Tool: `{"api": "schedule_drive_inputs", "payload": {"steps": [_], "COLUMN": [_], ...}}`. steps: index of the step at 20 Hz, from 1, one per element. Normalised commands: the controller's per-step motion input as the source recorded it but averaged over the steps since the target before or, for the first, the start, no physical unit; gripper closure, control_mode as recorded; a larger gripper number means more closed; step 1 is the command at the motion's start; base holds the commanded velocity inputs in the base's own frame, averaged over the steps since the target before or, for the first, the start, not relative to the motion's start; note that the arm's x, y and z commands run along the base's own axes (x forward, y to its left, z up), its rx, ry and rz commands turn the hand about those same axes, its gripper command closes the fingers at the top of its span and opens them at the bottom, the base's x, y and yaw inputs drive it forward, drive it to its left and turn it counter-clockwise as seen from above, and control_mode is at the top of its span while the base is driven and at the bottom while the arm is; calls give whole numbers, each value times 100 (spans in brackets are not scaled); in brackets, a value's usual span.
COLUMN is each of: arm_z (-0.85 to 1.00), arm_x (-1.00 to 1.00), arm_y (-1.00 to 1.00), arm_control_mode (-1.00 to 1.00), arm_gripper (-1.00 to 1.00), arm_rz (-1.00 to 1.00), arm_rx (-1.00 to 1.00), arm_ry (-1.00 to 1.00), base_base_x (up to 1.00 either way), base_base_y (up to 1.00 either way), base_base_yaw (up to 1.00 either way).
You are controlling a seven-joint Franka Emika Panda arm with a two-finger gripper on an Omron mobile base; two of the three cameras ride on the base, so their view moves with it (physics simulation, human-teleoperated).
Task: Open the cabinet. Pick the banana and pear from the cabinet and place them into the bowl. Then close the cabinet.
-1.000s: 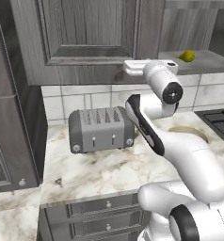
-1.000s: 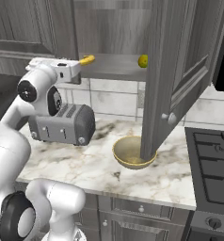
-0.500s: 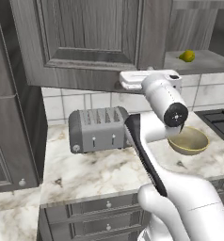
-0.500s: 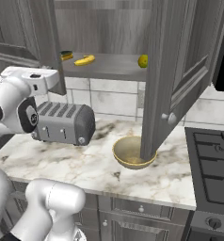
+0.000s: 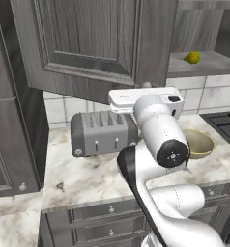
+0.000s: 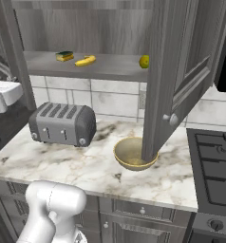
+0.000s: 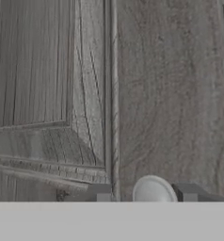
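My fingers [image 7: 145, 194] are still around the round knob [image 7: 153, 190]. A second ago they were clamped on it, and the tips still stand on either side. In that time the left door [image 5: 88, 43] of the cabinet [image 6: 110, 71] has swung wide, and its grey wood grain lies close in front of my hand. Once the opening is done, I judge the reach for the fruit comes next. On the marble counter the tan bowl [image 6: 134, 154] waits empty beside the toaster [image 6: 62, 124]. Farther back, on the grey shelf, the yellow banana [image 6: 85, 60] lies flat. The small yellow-green pear [image 6: 144, 61] sits well to its right.
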Motion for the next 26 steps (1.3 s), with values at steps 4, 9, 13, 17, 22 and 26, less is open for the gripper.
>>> {"api": "schedule_drive_inputs", "payload": {"steps": [4,9,13,17,22,26], "arm_z": [0,0,0,0,0,0], "arm_x": [-58,0,0,-39,-66,-85], "arm_y": [74,14,0,0,0,-26], "arm_control_mode": [-100,-100,-100,-100,-100,-100], "arm_gripper": [100,100,-100,-100,-100,-100], "arm_rz": [-8,0,0,0,-2,-3], "arm_rx": [0,-2,0,0,0,8], "arm_ry": [1,0,0,-4,-3,-3], "base_base_x": [0,0,0,0,0,0], "base_base_y": [0,0,0,0,0,0], "base_base_yaw": [0,0,0,0,0,0]}}
